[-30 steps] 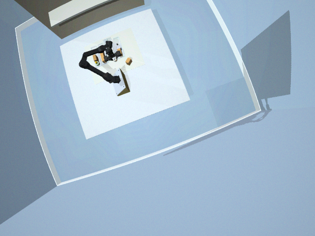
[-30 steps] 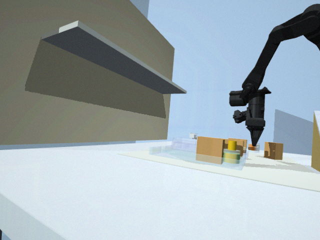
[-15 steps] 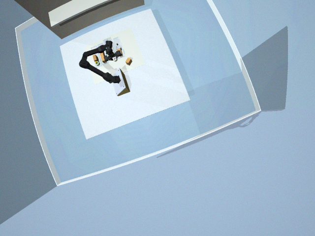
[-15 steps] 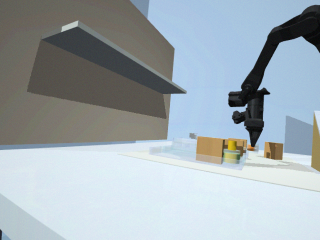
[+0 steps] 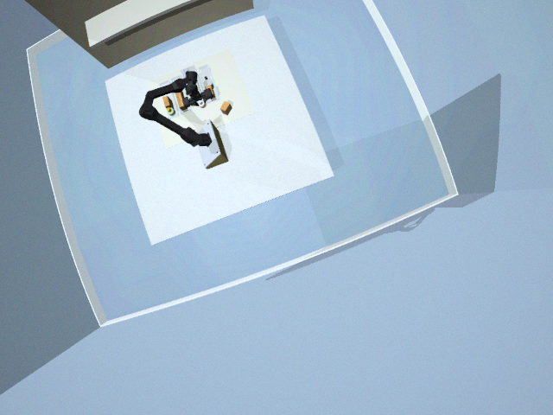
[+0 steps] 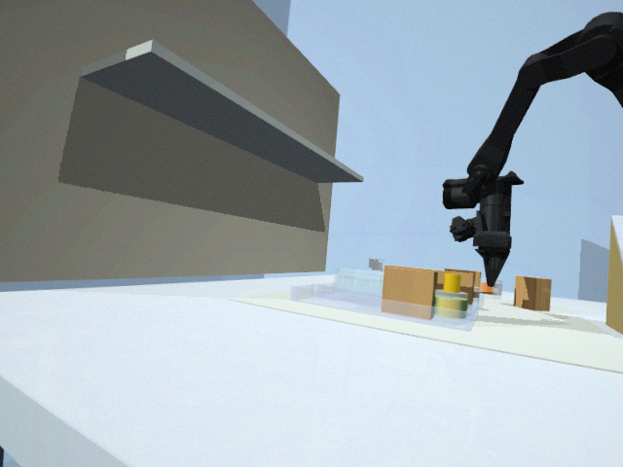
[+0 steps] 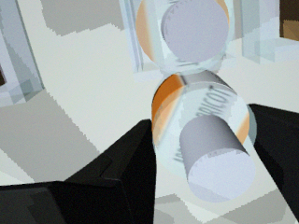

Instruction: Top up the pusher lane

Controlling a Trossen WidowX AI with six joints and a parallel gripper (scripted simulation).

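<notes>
My gripper points down and is shut on a clear jar with an orange APRICOT label and a grey knob on its lid. The jar is upright, low, just outside the front end of a clear-walled lane. Inside that lane, a matching orange-labelled jar with a grey knob stands near the front stop. The two jars nearly overlap in the wrist view; whether they touch cannot be told. The pusher plate is hidden.
Clear lanes flank this one. A wooden block and a yellow-knobbed jar stand in an outer lane. A loose wooden block stands in front. A shelf overhangs the back.
</notes>
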